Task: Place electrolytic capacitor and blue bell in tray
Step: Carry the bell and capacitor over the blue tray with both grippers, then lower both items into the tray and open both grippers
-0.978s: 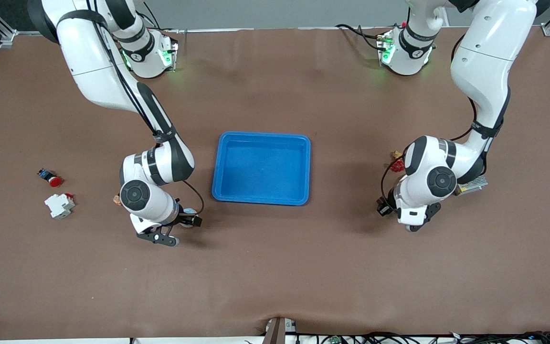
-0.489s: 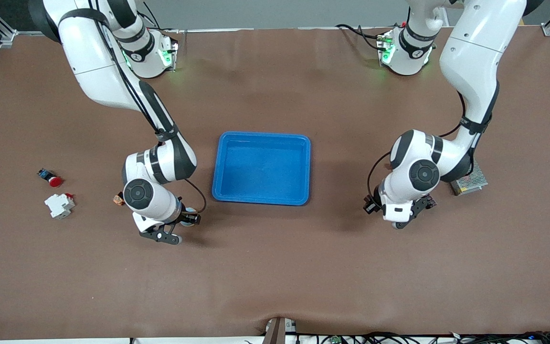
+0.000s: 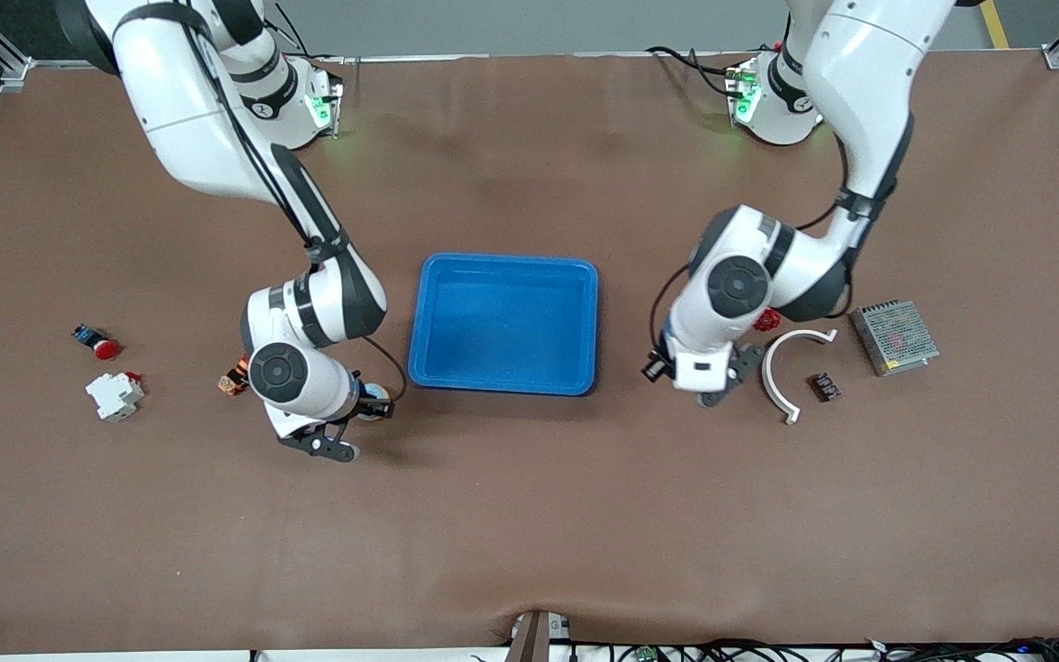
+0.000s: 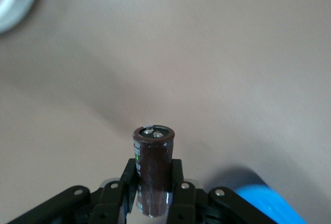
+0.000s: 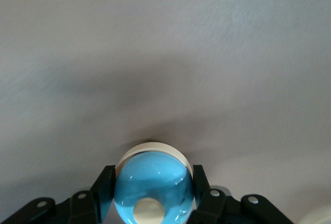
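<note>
The bright blue tray (image 3: 504, 324) lies at the table's middle and holds nothing. My left gripper (image 3: 711, 386) hangs over the bare table beside the tray, toward the left arm's end. It is shut on the electrolytic capacitor (image 4: 154, 171), a dark brown cylinder standing out between the fingers (image 4: 177, 182). A corner of the tray (image 4: 265, 203) shows in the left wrist view. My right gripper (image 3: 346, 425) is low over the table beside the tray, toward the right arm's end. It is shut on the blue bell (image 5: 153, 189), a glossy blue dome on a white base.
Toward the left arm's end lie a white curved strip (image 3: 785, 368), a small dark chip (image 3: 825, 386), a grey metal box (image 3: 894, 337) and a red part (image 3: 767, 319). Toward the right arm's end lie a red push button (image 3: 99, 344), a white breaker (image 3: 114, 395) and a small orange part (image 3: 233, 379).
My left arm has carried the capacitor toward the tray, uncovering the white strip and the chip. My right gripper has shut on the blue bell and shifted slightly toward the tray.
</note>
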`<state>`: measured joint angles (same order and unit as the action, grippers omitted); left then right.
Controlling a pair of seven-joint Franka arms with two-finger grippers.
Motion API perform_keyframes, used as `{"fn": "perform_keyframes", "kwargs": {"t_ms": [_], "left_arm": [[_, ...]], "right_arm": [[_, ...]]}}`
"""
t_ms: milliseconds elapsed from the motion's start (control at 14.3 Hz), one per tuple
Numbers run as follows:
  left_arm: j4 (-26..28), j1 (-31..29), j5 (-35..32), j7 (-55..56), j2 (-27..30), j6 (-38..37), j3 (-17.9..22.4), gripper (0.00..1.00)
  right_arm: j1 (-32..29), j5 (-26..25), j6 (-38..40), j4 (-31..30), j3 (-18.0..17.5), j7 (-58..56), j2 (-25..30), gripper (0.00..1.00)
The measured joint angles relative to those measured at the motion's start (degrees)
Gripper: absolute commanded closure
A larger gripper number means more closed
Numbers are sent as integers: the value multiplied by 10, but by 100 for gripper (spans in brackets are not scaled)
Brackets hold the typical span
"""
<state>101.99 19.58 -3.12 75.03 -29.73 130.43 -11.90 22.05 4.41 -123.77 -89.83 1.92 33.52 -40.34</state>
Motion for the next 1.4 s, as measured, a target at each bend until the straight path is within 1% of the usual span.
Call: {"fn": "perform_keyframes", "kwargs": {"t_ms": [70, 210, 349, 489, 629, 768, 908, 1117, 1397], "left_arm": [[-5, 19, 0, 24, 1, 0, 0, 100], [-13, 51, 0, 63, 1, 0, 0, 100], [-17, 76, 0, 90, 1, 0, 0, 100], [-20, 95, 0, 112, -1, 0, 0, 100], [-25, 110, 0, 128, -8, -1, 0, 100], [-30, 122, 0, 134, -20, -1, 0, 100], [-33, 134, 0, 138, -36, -1, 0, 100], [-41, 142, 0, 139, -61, -1, 0, 100], [-55, 154, 15, 139, -89, 0, 0, 100]], "right_arm": [[7, 6, 26, 1, -1, 7, 20, 100], [17, 39, 64, -2, -2, 12, 65, 100], [23, 69, 68, -29, -3, 13, 110, 100], [38, 77, 25, -89, -4, 24, 151, 100], [61, 78, -53, -167, -5, 45, 181, 100], [92, 78, -121, -231, -6, 74, 192, 100], [121, 78, -181, -276, -6, 98, 192, 100], [141, 78, -250, -329, -6, 108, 192, 100], [152, 78, -262, -346, -6, 110, 192, 100]]}}
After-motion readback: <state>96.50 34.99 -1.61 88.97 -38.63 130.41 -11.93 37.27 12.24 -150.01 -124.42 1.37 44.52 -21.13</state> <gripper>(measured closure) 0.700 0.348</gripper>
